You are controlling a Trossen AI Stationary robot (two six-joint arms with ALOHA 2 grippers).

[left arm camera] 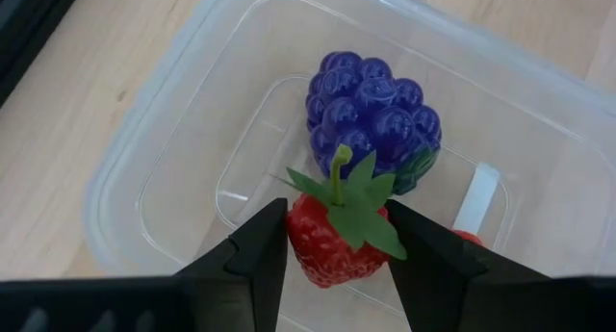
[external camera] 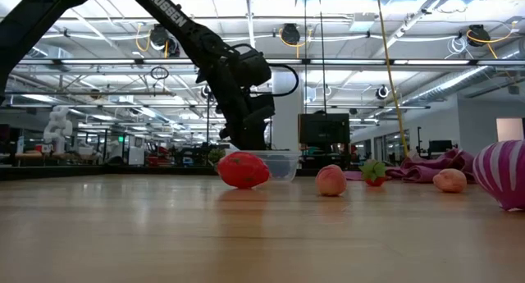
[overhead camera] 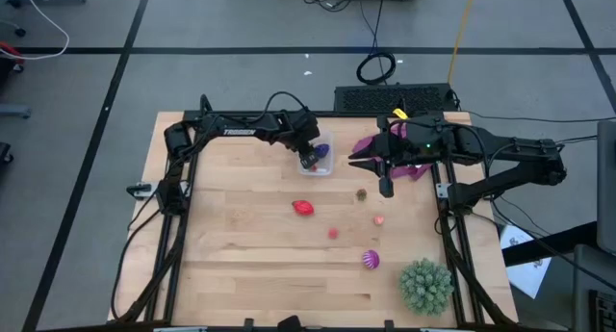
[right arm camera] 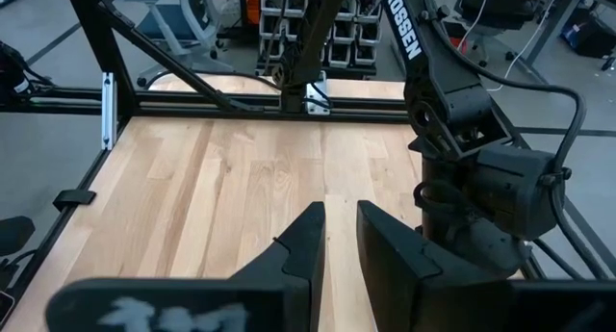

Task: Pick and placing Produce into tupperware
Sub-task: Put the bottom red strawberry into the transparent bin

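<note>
The clear tupperware (overhead camera: 320, 157) sits near the table's far edge, and its rim also shows in the left wrist view (left arm camera: 144, 140). Blue-purple grapes (left arm camera: 371, 115) lie inside it. My left gripper (left arm camera: 337, 241) points down into it, shut on a red strawberry (left arm camera: 332, 250). Other produce lies on the wood: a red piece (overhead camera: 303, 208), a small red one (overhead camera: 333, 233), a pink one (overhead camera: 379, 218), a brownish one (overhead camera: 362, 192) and the striped magenta ball (overhead camera: 371, 260). My right gripper (overhead camera: 385, 185) waits right of the tupperware, slightly open and touching nothing. My left gripper pinches the strawberry's red body (left arm camera: 300, 245) between its two fingers, just under the green leaf cap (left arm camera: 361, 202). The fingers come from above, pointing down into the tupperware. The strawberry is stem-up beside the grapes; whether its tip touches the floor of the box I cannot tell.
A purple cloth (overhead camera: 409, 164) lies by the far right edge, behind the right arm. A large green spiky ball (overhead camera: 424, 285) stands at the near right corner. The loose produce is spread over the table's middle right, and bare wood (overhead camera: 231, 245) fills the near left.
</note>
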